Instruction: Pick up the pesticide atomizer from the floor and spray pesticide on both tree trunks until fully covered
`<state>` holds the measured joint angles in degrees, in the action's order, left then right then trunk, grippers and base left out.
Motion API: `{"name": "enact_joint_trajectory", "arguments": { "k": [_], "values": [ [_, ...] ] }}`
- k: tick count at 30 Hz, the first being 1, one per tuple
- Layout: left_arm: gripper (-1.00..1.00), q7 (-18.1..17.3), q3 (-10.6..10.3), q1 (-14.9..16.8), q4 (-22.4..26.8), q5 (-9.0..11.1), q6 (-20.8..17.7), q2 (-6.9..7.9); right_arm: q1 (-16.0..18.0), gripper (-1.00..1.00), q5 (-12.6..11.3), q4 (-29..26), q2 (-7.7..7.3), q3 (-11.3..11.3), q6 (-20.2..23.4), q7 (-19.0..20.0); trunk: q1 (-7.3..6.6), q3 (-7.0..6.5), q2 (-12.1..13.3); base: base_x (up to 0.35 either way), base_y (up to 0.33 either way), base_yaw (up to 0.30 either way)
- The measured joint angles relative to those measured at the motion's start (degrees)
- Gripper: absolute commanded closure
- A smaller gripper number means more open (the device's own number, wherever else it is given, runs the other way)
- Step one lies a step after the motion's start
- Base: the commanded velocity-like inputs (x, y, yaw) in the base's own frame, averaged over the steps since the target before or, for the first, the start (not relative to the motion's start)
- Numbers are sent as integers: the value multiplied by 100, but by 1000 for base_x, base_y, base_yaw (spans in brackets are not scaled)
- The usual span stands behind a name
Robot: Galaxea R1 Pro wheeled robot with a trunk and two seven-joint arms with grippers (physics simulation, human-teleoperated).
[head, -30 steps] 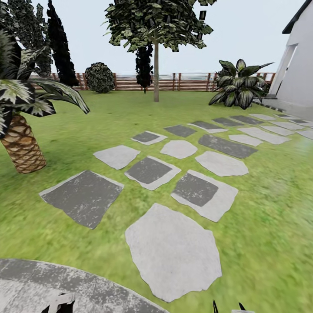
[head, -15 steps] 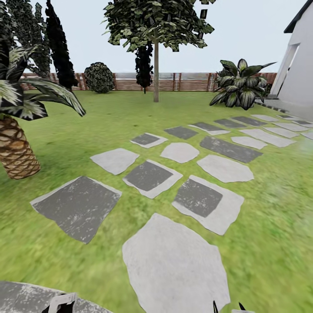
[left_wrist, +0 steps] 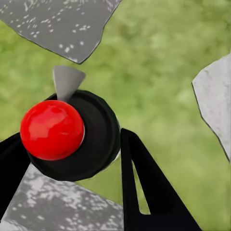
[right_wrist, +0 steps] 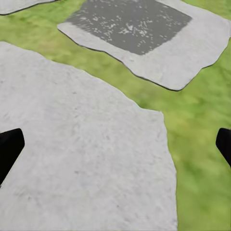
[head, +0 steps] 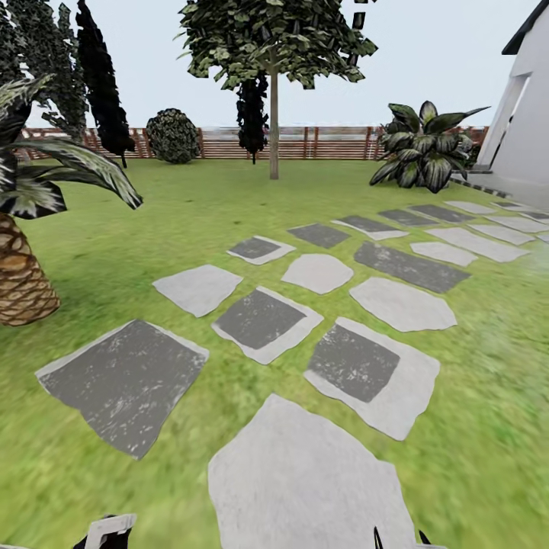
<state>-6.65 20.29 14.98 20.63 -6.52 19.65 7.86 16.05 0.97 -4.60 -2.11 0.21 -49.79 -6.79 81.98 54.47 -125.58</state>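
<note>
Atomizer [left_wrist: 72,134] gripped in left hand [left_wrist: 67,163]; right hand [right_wrist: 115,144] released over stones [right_wrist: 82,159], lawn [head: 473,427].

Green grass floor [head: 152,229] — grey stepping stones [head: 263,320], palm trunk [head: 19,282]

No text, label, brand, number or sign can be read anywhere in these views, neither between the jaws nor on the ground beyond them

Lawn [head: 152,221] green; stepping stones [head: 263,320] pale and speckled dark grey; fence [head: 328,143] brown slats; palm trunk [head: 19,278] scaly brown; atomizer [left_wrist: 77,137] black, red cap.
</note>
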Motion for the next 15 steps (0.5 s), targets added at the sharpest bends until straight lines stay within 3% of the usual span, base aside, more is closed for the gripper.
{"name": "enact_joint_trajectory", "arguments": {
  "k": [15],
  "values": [
    [100, 9, 5, 0, 6, 0, 0, 0, 0, -100, 4, 9, 9, 0, 0, 0, 0, 0, 0, 340, 0, 0]
  ]
}}
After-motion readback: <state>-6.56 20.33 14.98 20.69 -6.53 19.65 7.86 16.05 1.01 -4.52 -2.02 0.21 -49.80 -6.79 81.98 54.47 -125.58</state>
